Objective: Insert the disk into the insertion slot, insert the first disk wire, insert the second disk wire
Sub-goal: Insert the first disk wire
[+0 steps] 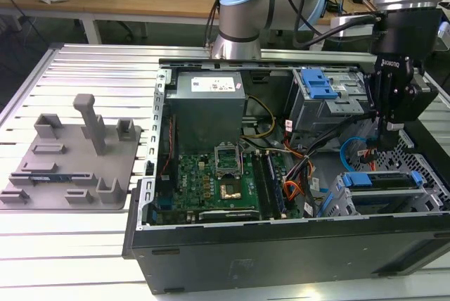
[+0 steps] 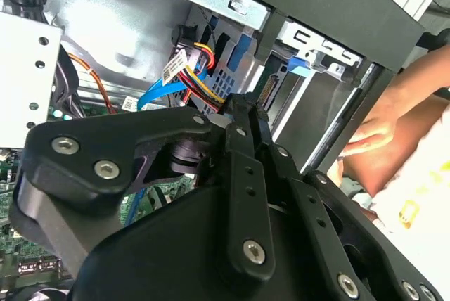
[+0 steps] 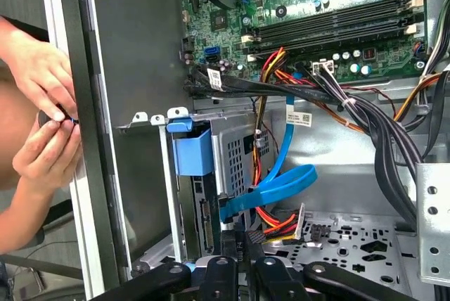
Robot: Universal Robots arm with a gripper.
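the disk [image 1: 383, 180] sits in the insertion slot [image 1: 335, 201], in the corner of the open computer case [image 1: 281, 252] towards the exterior view's right. it stands on end. its long axis runs down towards the case floor and its connector end points up. its width, marked by the bright blue carrier, runs across the exterior view from left to right. in the first wrist view that upturned end is a narrow strip with the connector row along one side, next to the slot's perforated wall.

the gripper [image 1: 389, 132] hangs tilted just above and behind the disk's upper end. its fingers [image 2: 242, 167] are pinched on the black plug of a disk wire [image 3: 274, 225] with red, yellow and black strands. the plug is just beside the connector row, and i cannot tell whether it touches. a blue flat cable [image 3: 285, 167] loops nearby and ends close to the same row; i cannot tell whether it is seated.

further in stand a taller bay [image 1: 320, 90] with a blue latch, the motherboard [image 1: 225, 181] and a grey power supply box [image 1: 207, 100]. a person's hand [image 3: 43, 150] is outside the case wall beside the slot. the case lies on a slatted table [image 1: 84, 69], with a grey fixture plate [image 1: 70, 157] well apart at the exterior view's left.
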